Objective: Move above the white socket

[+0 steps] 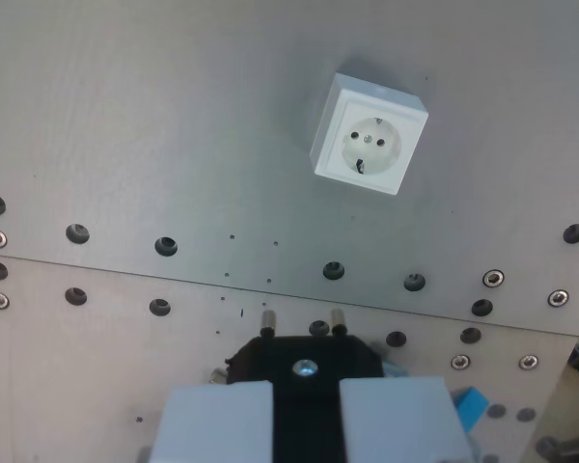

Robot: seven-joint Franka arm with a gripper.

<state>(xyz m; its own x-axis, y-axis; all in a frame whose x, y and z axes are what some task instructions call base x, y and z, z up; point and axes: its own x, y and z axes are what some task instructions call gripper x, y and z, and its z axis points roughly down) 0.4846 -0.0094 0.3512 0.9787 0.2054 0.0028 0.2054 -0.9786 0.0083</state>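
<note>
White socket [369, 135] is your target, but start at your hand [305, 410]: its fingers are clamped on a black plug [304, 359], prongs forward. The socket sits well beyond, up and to the wrist view's right on the bench [125, 125]. It's rigid plastic, evidently fixed; hover, don't grasp it.

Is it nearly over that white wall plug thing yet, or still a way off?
Done: the gripper already holds a black plug, its two metal pins pointing ahead. In hand: the approach, with the white socket in sight on the grey metal plate. Left: the socket sits toward the top of the wrist view, right of centre, well apart from the pins, so the gripper is not above it yet.
</note>
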